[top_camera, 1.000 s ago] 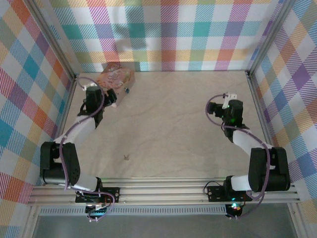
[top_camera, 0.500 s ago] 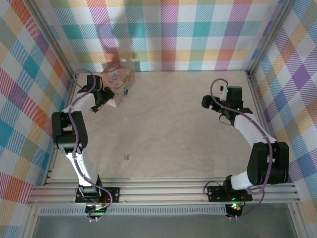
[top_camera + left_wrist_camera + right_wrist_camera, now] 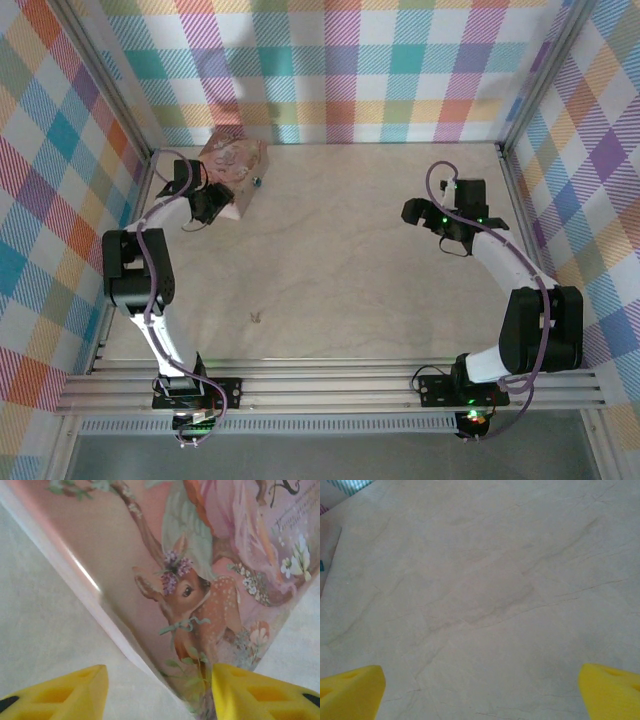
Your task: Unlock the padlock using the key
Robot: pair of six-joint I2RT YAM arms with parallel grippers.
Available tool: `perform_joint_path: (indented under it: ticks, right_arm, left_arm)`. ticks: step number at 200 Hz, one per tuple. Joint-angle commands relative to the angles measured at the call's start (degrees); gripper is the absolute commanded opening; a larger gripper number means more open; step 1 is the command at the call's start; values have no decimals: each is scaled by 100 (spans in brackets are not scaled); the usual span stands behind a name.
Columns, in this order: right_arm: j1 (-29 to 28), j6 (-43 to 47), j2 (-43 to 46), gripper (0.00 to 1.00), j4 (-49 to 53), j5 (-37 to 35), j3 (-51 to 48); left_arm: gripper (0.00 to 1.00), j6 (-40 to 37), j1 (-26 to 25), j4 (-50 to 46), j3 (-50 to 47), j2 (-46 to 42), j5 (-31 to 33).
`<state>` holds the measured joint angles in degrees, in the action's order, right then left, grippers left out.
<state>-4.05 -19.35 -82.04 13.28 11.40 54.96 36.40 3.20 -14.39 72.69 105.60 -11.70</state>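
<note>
- pink tin box (image 3: 210, 570) w/ deer print, seen at an angle, corner toward btm of frame
- left gripper (image 3: 159, 692): yellow fingers (image 3: 65, 695) spread, box corner btwn them
- pale table (image 3: 45, 615) either side

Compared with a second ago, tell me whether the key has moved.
No. The key lies at the same spot on the table, no nearer and no farther from the front rail.

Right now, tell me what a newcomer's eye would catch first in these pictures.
The bright plaid walls strike first, then the pink box with a painted deer in the far left corner, the left gripper open at its edge. A tiny blue padlock sits by the box, and the key lies alone nearer the front.
</note>
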Motion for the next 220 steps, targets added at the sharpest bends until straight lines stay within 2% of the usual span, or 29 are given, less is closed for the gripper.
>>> perform_joint_path:
  ticks: [1,36,66,117,176,201,220]
  right_arm:
    - [-101,-139,98,96,105,305,134]
    - [-407,-215,-130,94,267,331,367]
    - [-838,-192,-356,94,402,205,629]
    - [-1296,-414,-409,93,490,330,534]
    - [-1317,-532,775,94,951,77,-290]
    - [-1317,-523,1147,94,1204,-96,-276]
    - [-1317,-628,1225,93,1203,-208,-213]
  left_arm:
    - [49,-295,42,-679,-665,-260,-428]
    - [40,-636,-1,-847,-1395,-840,-736]
    - [35,-1016,-249,-1087,-1731,-1165,-833]
    - [23,-1463,-1376,-1228,-1601,-1037,-766]
    - [10,-1625,-2598,-978,-1244,-651,-723]
    - [11,-1393,-2727,-836,-1270,-1060,-648]
    - [17,-1447,-2714,-1165,-1005,-1513,-147]
